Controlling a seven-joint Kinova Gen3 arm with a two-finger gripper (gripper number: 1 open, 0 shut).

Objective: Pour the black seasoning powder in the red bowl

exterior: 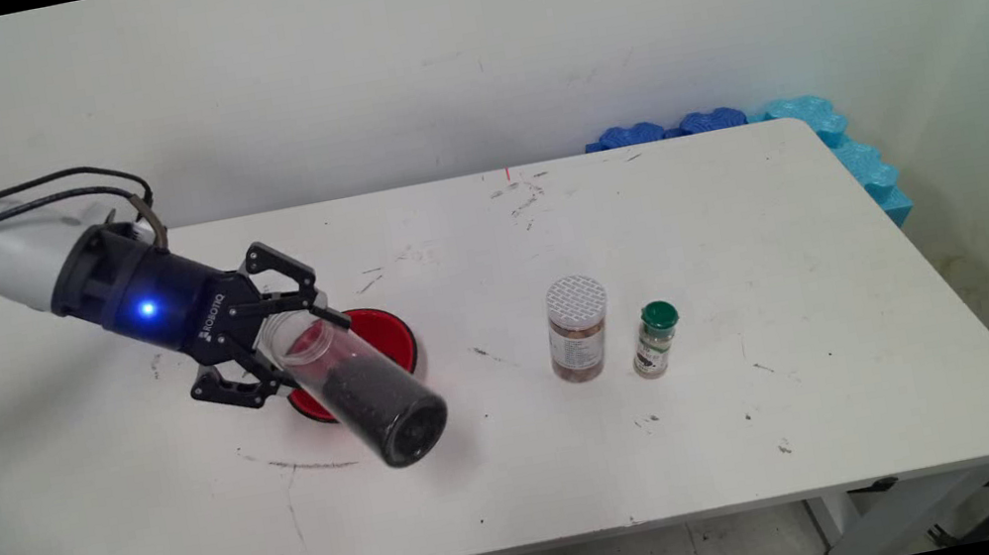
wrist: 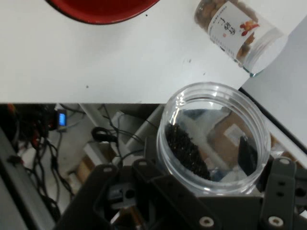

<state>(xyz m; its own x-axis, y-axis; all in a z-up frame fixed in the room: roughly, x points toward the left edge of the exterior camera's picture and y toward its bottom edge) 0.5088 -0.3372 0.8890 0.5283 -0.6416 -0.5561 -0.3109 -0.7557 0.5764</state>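
My gripper (exterior: 298, 352) is shut on a clear plastic jar (exterior: 363, 390) partly filled with black grains. The jar is tilted, its dark end pointing down to the right just above the table. Its near end sits between my fingers. In the hand view the jar's round clear rim (wrist: 216, 139) faces the camera, with black grains lying along its lower side. A red round dish (exterior: 384, 336) lies on the table behind and under the jar. Its edge shows at the top of the hand view (wrist: 103, 9).
A nut jar with a white lid (exterior: 579, 329) (wrist: 240, 31) stands to the right, with a small green-capped spice bottle (exterior: 657, 339) beside it. Blue foam pieces (exterior: 729, 120) line the table's (exterior: 781, 430) far right corner. Cables show below the table edge (wrist: 105, 134).
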